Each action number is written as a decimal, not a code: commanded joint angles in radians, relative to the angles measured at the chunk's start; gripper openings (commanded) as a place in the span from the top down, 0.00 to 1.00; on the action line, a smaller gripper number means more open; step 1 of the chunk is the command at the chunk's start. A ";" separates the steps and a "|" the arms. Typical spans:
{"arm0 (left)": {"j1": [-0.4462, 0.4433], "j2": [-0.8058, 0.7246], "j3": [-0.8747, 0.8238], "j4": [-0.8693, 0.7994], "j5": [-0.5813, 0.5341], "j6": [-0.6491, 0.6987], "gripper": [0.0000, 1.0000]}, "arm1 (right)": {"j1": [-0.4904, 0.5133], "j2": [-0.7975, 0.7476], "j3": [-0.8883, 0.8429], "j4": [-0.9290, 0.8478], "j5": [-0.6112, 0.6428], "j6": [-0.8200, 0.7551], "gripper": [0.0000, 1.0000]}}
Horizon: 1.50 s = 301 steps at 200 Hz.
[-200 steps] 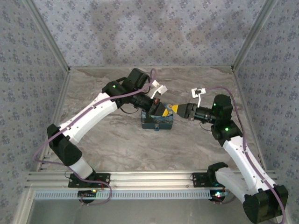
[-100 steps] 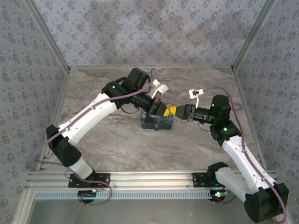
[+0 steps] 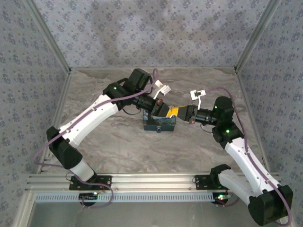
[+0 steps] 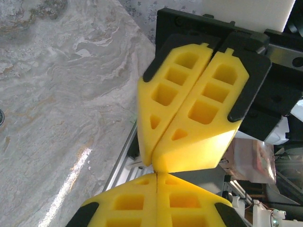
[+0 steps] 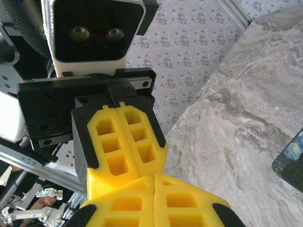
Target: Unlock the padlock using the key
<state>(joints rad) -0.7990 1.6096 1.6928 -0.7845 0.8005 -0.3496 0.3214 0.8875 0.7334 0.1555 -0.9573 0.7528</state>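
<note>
My left gripper (image 3: pixel 166 111) and my right gripper (image 3: pixel 178 112) meet tip to tip well above a dark blue box (image 3: pixel 159 125) at mid-table. In the left wrist view my own yellow fingers (image 4: pixel 128 203) are pressed together, with the right gripper (image 4: pixel 155 164) touching their tips from above. A thin dark sliver (image 4: pixel 156 177) sits in the seam; I cannot tell if it is the key. In the right wrist view my right gripper (image 5: pixel 155 177) is shut, and the left gripper (image 5: pixel 142 173) butts against it. The padlock is hidden.
A corner of the blue box (image 5: pixel 291 161) shows at the right edge of the right wrist view. Patterned walls with metal posts (image 3: pixel 51 45) close in the marble table (image 3: pixel 118 151) on three sides. A rail (image 3: pixel 151 179) runs along the near edge.
The right arm has pushed left until its fingertips touch the left gripper's tips, and its jaws have shut. The left arm has stayed put.
</note>
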 commanded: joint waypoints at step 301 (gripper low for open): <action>-0.087 -0.437 -0.724 1.065 -0.575 -0.522 0.40 | 0.203 -0.073 0.123 -0.052 0.722 0.084 1.00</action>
<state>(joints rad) -0.8490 1.1912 0.9428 0.1036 0.2729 -0.8642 0.4648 0.8459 0.8303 0.0422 -0.3744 0.8165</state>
